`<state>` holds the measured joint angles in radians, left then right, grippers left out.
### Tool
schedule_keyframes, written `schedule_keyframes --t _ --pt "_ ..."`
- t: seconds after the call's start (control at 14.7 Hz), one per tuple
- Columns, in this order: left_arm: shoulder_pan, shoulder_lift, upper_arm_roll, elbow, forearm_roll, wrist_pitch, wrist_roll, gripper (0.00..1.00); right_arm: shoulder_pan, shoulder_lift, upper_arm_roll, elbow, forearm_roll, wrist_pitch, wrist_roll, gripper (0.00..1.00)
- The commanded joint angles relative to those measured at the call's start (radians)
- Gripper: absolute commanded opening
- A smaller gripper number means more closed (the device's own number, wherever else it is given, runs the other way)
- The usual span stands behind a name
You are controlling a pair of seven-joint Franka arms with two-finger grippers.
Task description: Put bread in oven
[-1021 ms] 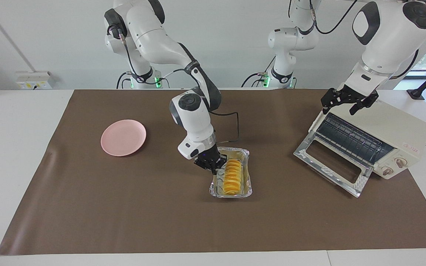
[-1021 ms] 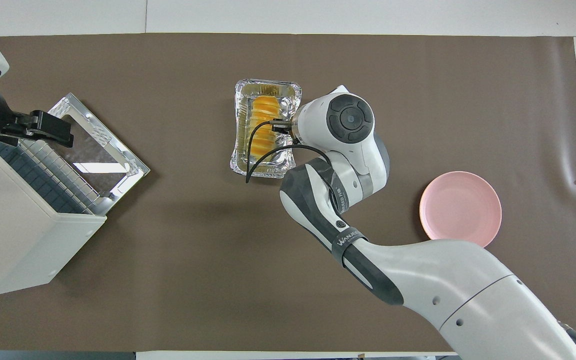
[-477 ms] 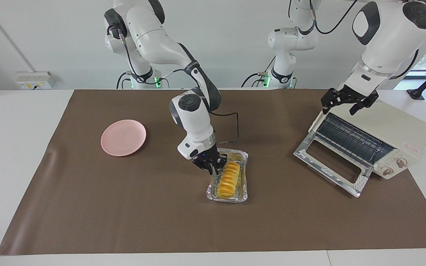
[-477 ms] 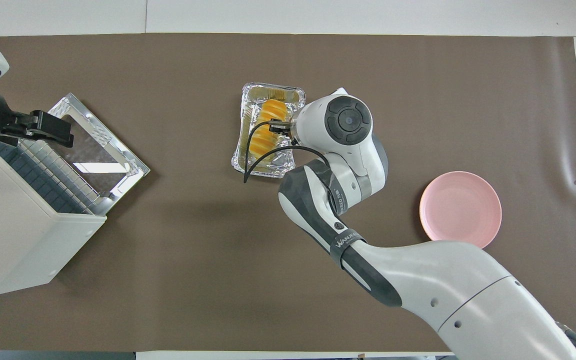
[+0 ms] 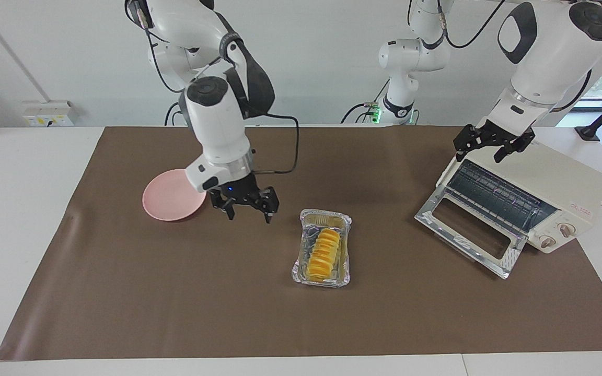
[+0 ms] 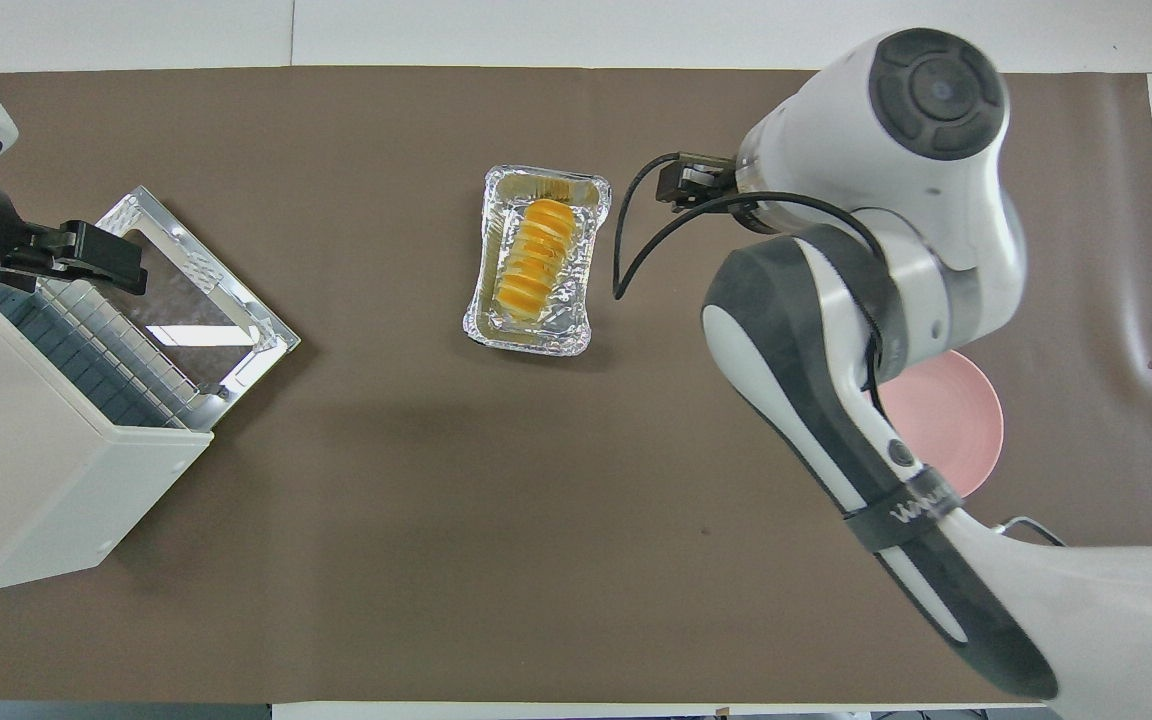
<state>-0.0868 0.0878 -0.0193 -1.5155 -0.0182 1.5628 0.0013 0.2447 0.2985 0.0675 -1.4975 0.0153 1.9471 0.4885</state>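
1. The oven [image 5: 536, 196] stands at the left arm's end of the mat [image 5: 175, 292], its door [image 5: 471, 235] dropped flat and the rack [image 5: 494, 196] bare. So the opening step looks done.
2. The bread [image 5: 323, 254] is not in yet. It lies near the middle of the mat, well apart from the oven.
3. What is left, as I judge it: carry the bread to the oven, set it on the rack, perhaps shut the door.
4. The foil tray [image 5: 301, 269] holds the whole row of slices, lying lengthwise, nothing else in it.
5. The plate [image 5: 168, 201], toward the right arm's end, is empty.
6. The right gripper [image 5: 249, 210] hangs over bare mat between plate and tray, fingers wide, holding nothing.
7. The left gripper [image 5: 491, 146] waits over the oven's top front edge, fingers spread, also empty.
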Motion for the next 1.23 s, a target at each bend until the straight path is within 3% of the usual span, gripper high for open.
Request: schedule_keyframes --t 0.0,0.54,0.82,0.95,1.16 --pt "0.002 -0.017 0.004 -0.017 -0.017 -0.003 0.009 1.00 -0.108 -0.122 0.014 -0.072 -0.005 -0.114 -0.192 1.00" --pt "0.002 -0.017 0.003 -0.018 -0.017 -0.007 0.008 1.00 -0.349 -0.341 0.012 -0.266 0.002 -0.224 -0.533 1.00" --pt "-0.020 -0.030 -0.005 -0.031 -0.019 -0.007 -0.032 1.00 -0.395 -0.377 0.012 -0.287 0.002 -0.279 -0.535 1.00" --pt "-0.120 -0.040 -0.002 -0.061 -0.019 0.040 -0.146 1.00 -0.394 -0.378 0.012 -0.267 0.000 -0.277 -0.531 1.00" --pt "-0.166 -0.030 -0.007 -0.054 -0.020 0.103 -0.205 1.00 -0.407 -0.368 0.011 -0.237 -0.006 -0.298 -0.533 1.00"
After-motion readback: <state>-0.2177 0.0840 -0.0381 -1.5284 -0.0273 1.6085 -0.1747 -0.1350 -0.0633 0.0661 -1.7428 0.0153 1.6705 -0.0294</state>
